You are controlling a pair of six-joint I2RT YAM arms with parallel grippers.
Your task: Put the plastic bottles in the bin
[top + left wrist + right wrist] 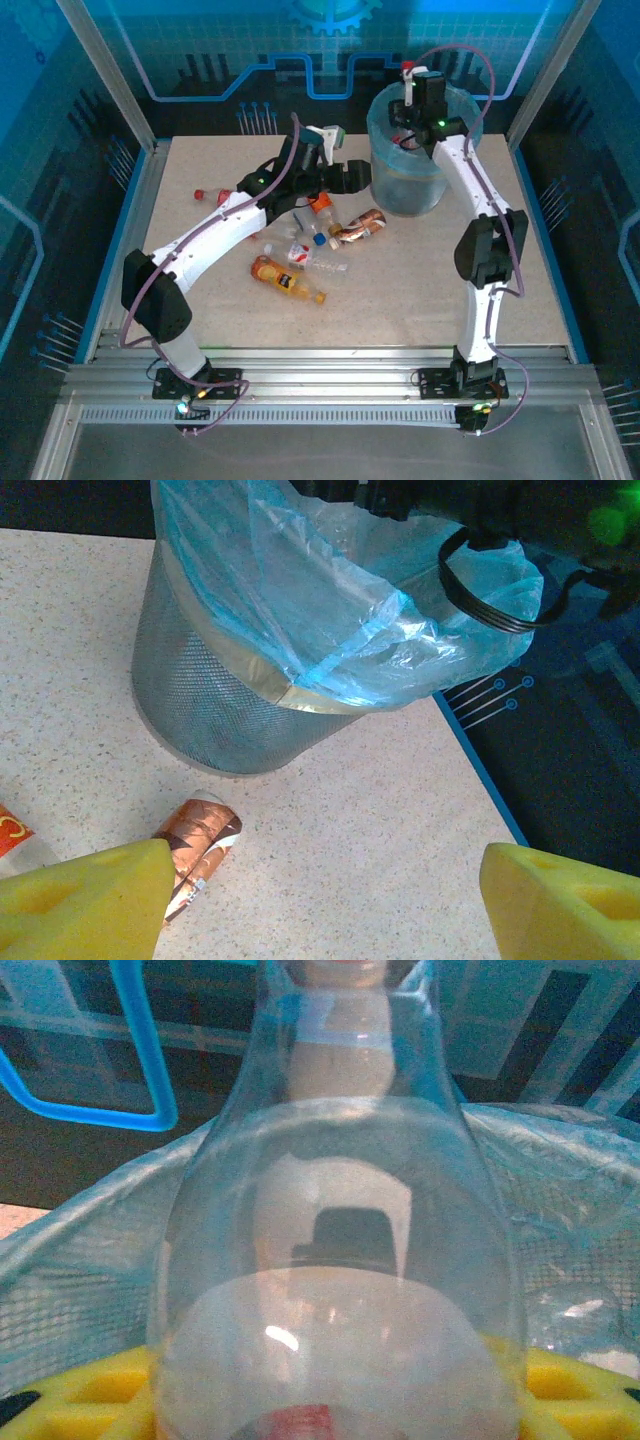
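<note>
Right hand point(414, 92): pinching a clear red-capped bottle point(335, 1260) over the mouth of the bin point(405, 195). The bin stands near the far edge of the surface point(420, 300), right of centre.
Handling note: best to part the pads only with the bottle inside the blue liner point(330, 600), so it drops clear of the rim.
Left hand point(320, 910): spread, empty, beside the bin.
Loose stock, mid-surface: brown-labelled bottle point(358, 228), orange bottle point(285, 280), others.

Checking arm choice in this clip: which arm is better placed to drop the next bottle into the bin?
Right. The right gripper holds a clear bottle above the bin; the left gripper hangs open and empty over the table beside it.
</note>
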